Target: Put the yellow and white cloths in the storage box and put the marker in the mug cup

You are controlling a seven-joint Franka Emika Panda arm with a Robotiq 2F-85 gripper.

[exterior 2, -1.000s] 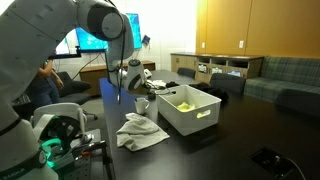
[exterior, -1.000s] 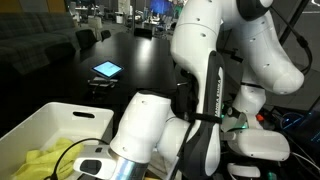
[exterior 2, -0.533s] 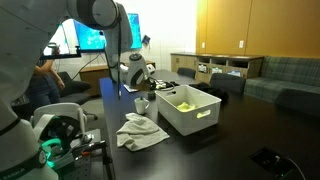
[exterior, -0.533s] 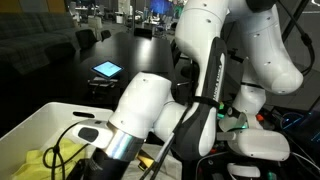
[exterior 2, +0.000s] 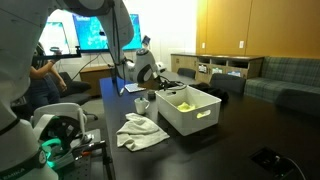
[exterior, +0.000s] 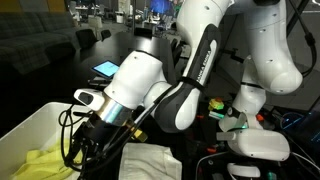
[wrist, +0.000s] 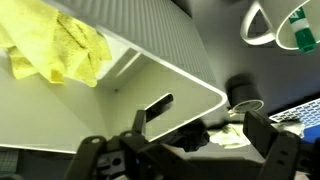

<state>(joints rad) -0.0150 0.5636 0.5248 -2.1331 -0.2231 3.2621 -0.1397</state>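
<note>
1. My gripper (wrist: 185, 150) hangs over the box (exterior 2: 190, 126), jaws wide apart and empty.
2. Yellow cloth (wrist: 55, 50) lies inside the box; that step looks done.
3. Next is probably the white cloth (exterior 2: 140, 132), crumpled on the table (exterior 2: 235, 138) just beside the box. It needs a top pinch.
4. The heap spreads mostly sideways in the exterior view, with no pointing end.
5. Marker: in the white mug.

Smooth white plastic with a faint sheen forms the storage box (wrist: 60, 125); inside it lies the yellow cloth (wrist: 55, 45), soft, matt and crumpled. Beside the box, the white cloth (exterior 2: 140, 130), rumpled fabric, rests on a dark, glossy table (exterior: 125, 50), near the shiny white casing of the robot arm (exterior: 135, 85).
</note>
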